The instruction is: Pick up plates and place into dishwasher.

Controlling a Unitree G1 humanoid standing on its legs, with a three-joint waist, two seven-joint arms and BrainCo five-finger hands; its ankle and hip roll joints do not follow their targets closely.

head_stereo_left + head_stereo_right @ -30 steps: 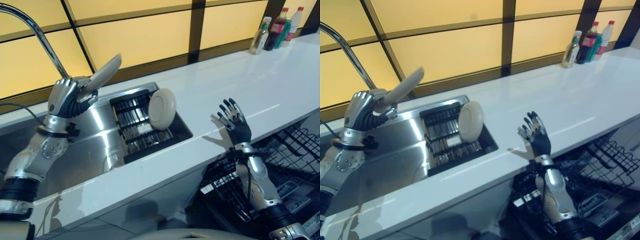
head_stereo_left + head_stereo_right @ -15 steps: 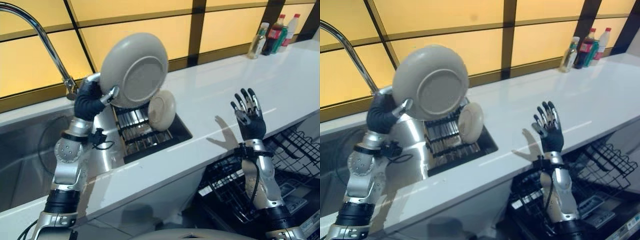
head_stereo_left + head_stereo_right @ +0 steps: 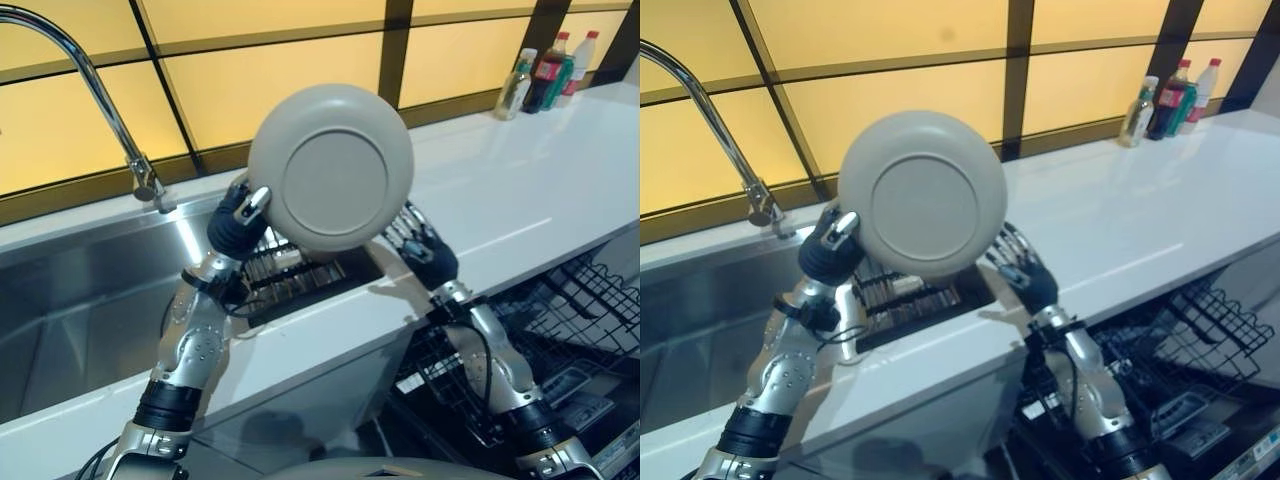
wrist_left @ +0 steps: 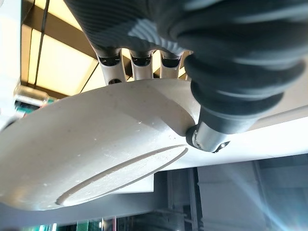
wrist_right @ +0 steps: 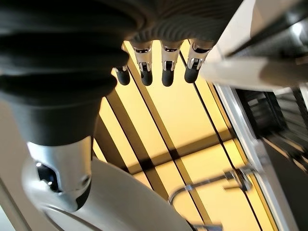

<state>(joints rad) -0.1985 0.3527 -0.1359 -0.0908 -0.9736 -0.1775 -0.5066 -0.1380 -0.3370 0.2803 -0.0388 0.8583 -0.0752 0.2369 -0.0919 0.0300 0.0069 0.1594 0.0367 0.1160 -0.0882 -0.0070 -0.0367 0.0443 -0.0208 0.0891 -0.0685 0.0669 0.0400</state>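
My left hand point(image 3: 238, 220) is shut on the rim of a round beige plate point(image 3: 332, 165), held upright above the counter's front edge with its underside toward me. In the left wrist view the thumb point(image 4: 211, 134) presses the plate point(image 4: 86, 149) from one side and the fingers lie along the other. The right hand point(image 3: 428, 250) is open, fingers spread, just beside and behind the plate's lower right edge. Its wrist view shows straight fingers point(image 5: 166, 72) and the plate's rim point(image 5: 120, 202) close to the thumb.
A dark dish rack point(image 3: 290, 280) sits in the steel sink point(image 3: 80, 300) under the plate, with a curved faucet point(image 3: 100, 90) to the left. The white counter point(image 3: 520, 190) runs right to several bottles point(image 3: 550, 65). The open dishwasher's black wire rack point(image 3: 580, 320) lies lower right.
The left hand has carried the plate to the right, out over the counter edge. The right hand has come left to the plate's edge.
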